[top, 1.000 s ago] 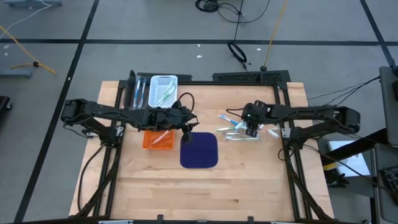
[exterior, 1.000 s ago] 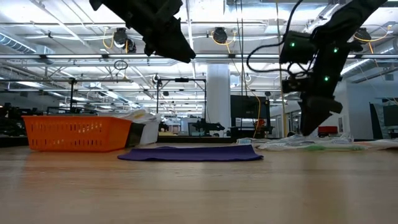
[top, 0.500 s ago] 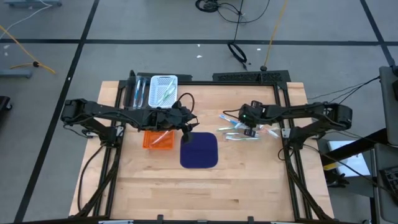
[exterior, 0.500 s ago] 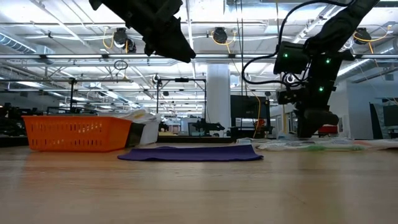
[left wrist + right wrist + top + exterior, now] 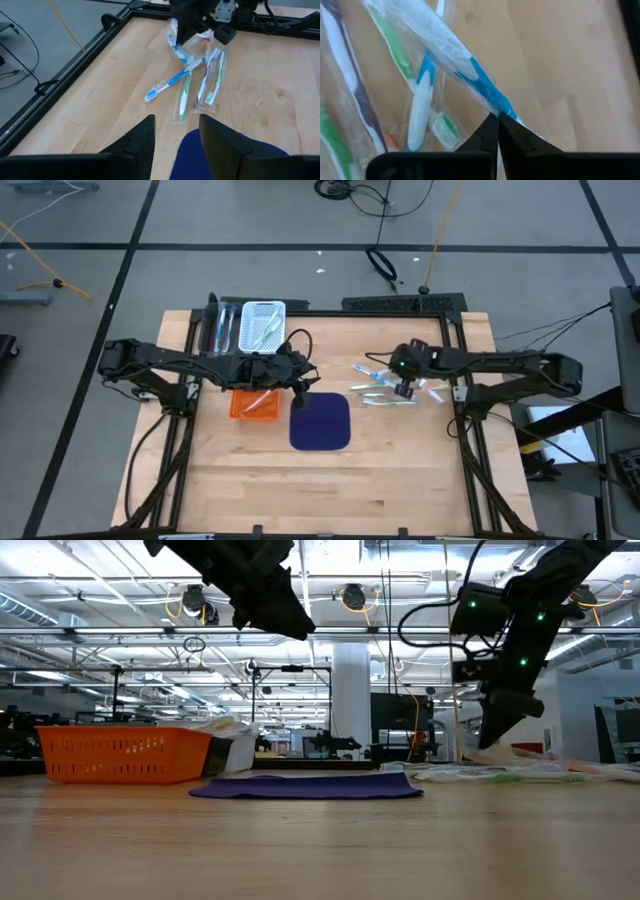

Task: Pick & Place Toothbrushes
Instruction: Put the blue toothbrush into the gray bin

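High view: some toothbrushes (image 5: 262, 326) already in white basket (image 5: 264, 308); a loose pile (image 5: 385, 390) remains on desk (image 5: 400, 470). Right gripper (image 5: 498, 122) fingers pinch a blue-handled wrapped brush (image 5: 470, 75), lifting off pile. Left gripper (image 5: 176, 135) fingers part open, empty, near mat (image 5: 320, 421).

toothbrushes (image 5: 186, 85) — clear-wrapped, blue/green/purple | loose pile on wood | one blue — pinched, lifted

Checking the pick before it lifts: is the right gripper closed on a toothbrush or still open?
Shut on one. The right gripper pinches the blue wrapped toothbrush between its fingertips, above the pile.
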